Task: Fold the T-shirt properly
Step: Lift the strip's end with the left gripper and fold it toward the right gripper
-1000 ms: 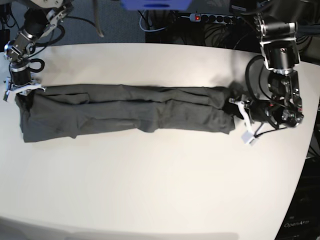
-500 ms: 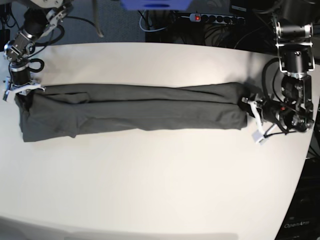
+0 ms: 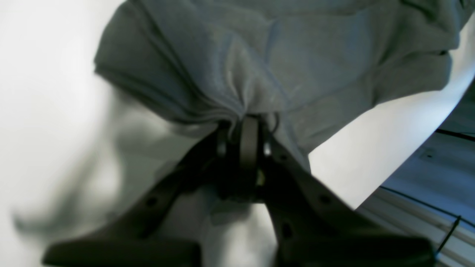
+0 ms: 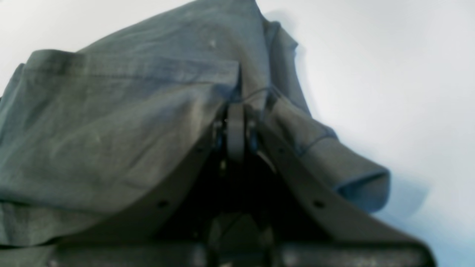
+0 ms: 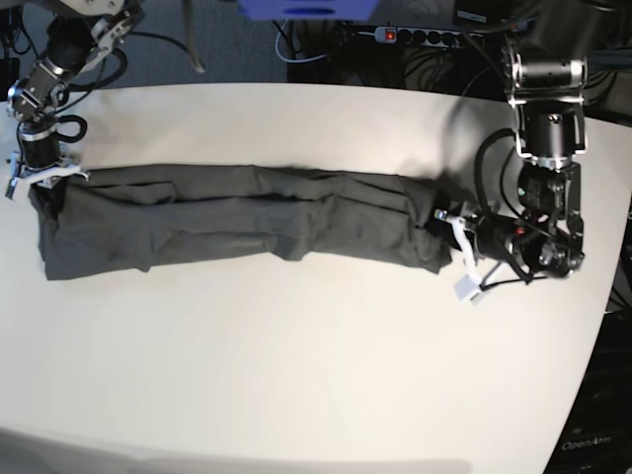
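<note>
Tabletop (image 5: 316, 375): both claws seemingly pinching T-shirt (image 5: 237, 212).

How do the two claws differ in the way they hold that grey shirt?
The left claw lies low and sideways at one end of the T-shirt, where the cloth is wrinkled. The right claw points down at the other end, where the cloth lies flatter. Both are shut on a pinch of fabric.

Plain dark grey thin-fabric T-shirt (image 5: 237, 219) is being seen without print or pattern. Smooth off-white table (image 5: 316, 365) is being shown unmarked. Black metal arms are being tipped by white-edged gripper parts.
</note>
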You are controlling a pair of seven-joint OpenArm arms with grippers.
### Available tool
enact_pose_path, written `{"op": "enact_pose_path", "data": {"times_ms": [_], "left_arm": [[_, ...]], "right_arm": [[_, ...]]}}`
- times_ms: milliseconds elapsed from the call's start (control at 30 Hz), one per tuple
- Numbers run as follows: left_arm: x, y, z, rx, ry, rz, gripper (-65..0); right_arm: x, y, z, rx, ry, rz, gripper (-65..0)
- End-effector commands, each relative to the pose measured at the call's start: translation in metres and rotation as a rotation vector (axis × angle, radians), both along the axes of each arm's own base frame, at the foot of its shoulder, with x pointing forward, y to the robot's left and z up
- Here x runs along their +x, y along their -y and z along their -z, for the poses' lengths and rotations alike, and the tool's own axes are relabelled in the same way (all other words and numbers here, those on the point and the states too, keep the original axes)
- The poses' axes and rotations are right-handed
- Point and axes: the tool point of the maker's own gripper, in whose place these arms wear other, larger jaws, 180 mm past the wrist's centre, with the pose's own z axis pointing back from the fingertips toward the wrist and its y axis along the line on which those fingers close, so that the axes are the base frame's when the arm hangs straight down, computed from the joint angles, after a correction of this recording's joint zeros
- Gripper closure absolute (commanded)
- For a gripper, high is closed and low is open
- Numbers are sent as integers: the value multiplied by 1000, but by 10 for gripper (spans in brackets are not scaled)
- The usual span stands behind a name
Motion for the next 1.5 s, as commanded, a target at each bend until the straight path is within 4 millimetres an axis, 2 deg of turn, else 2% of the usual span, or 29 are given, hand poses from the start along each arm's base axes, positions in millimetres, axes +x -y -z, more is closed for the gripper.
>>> {"op": "enact_pose_path", "data": {"times_ms": [0,133,267,467,633,867,1233,1467], "left_arm": [[18,-13,-17,16,51,-11,-20],[26,-28,-30,7,80,-29,-20],[25,-43,-43,3,92,0,-20],[31,-38,-54,29,114,70,-20],[33,-6,-75,-1,193,172,-20],[31,25,-84,-115,205,201,-20],[27,109,-102,-362,221,249,-20],[23,144,-108,-442,221,272,-20]], "right_arm": [[-31,-12,46,-2,-263,-48,-3],[-30,-12,45,-2,-260,-48,-3],[-30,-12,45,-3,-260,-48,-3],[-29,-12,44,-6,-261,-50,-3],[-31,-22,52,-8,-288,-74,-3],[-32,-26,55,-16,-308,-89,-3],[-32,-27,56,-15,-309,-90,-3],[-33,-27,56,-15,-311,-90,-3]]}}
